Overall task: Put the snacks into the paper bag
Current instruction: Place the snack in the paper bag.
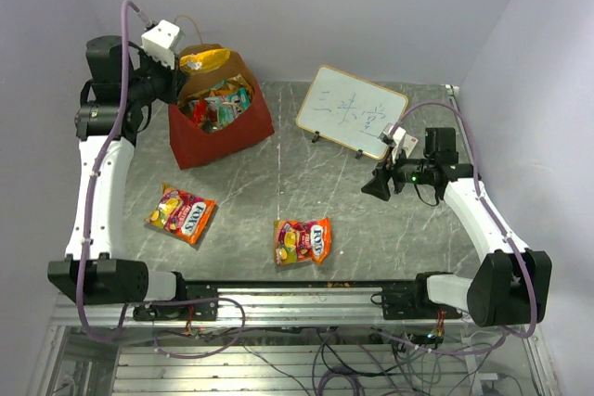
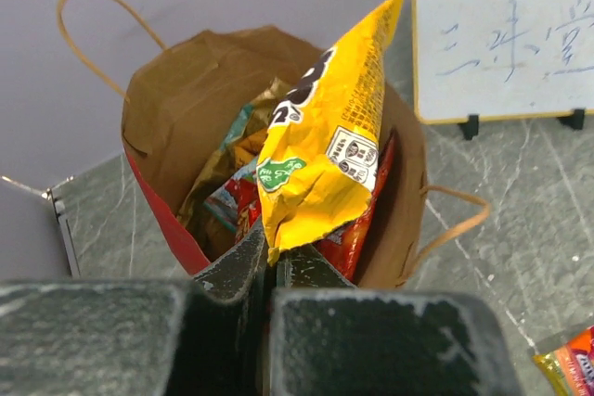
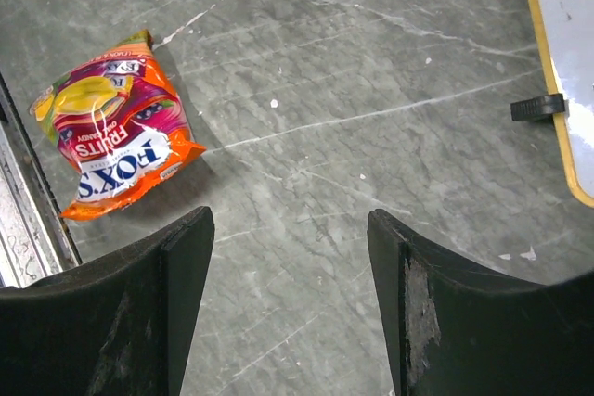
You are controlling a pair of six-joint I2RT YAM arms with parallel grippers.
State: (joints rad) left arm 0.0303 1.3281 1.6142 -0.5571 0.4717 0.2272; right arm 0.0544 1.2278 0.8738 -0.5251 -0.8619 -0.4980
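Note:
The paper bag (image 1: 223,129) is red outside and brown inside, and stands open at the back left. It holds several snack packets (image 1: 218,104). My left gripper (image 1: 186,70) is above its mouth, shut on the lower edge of a yellow snack packet (image 1: 206,60). In the left wrist view the gripper (image 2: 272,261) pinches this yellow packet (image 2: 325,136) over the bag (image 2: 181,99); red and teal packets lie beneath it. Two orange Fox's candy packets (image 1: 181,214) (image 1: 302,241) lie flat on the table. My right gripper (image 1: 376,187) is open and empty above the table, with one packet (image 3: 111,136) ahead of it (image 3: 290,229).
A whiteboard (image 1: 351,110) with writing stands on small feet at the back right; it also shows in the left wrist view (image 2: 506,44) and in the right wrist view (image 3: 566,62). The bag's tan handles (image 2: 93,34) stick out. A metal rail (image 1: 297,299) runs along the near edge.

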